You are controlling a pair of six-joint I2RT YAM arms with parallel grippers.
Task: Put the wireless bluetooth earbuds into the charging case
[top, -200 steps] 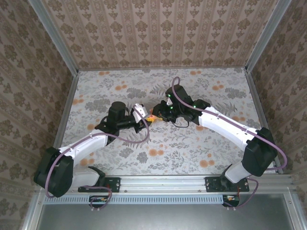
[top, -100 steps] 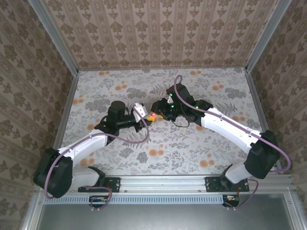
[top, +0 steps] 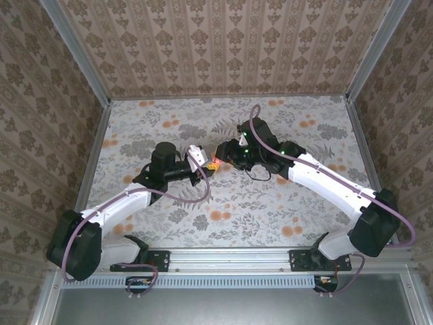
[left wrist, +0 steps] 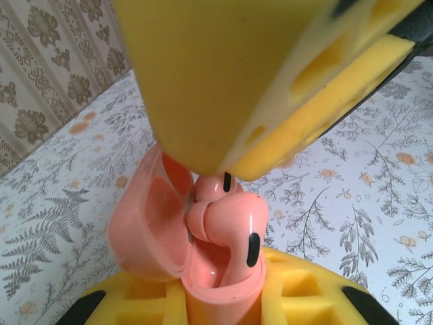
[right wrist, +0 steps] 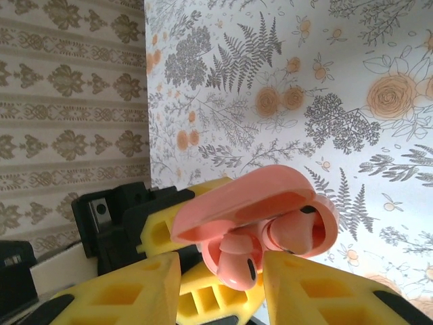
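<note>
charging case (right wrist: 250, 200) clamped in left tool (left wrist: 220, 298), lengthwise along it, open mouth facing narrowly parted right tool (right wrist: 223, 288); earbuds (left wrist: 226, 223) inside

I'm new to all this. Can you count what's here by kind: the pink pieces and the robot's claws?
charging case: 1
earbuds: 2
grippers: 2, the left gripper and the right gripper
Total: 5

Both arms stretched forward and angled inward, left hand (top: 207, 166) clamped on the charging case (left wrist: 152, 230), right hand (right wrist: 220, 284) facing it, fingers parted, hands nearly touching.
</note>
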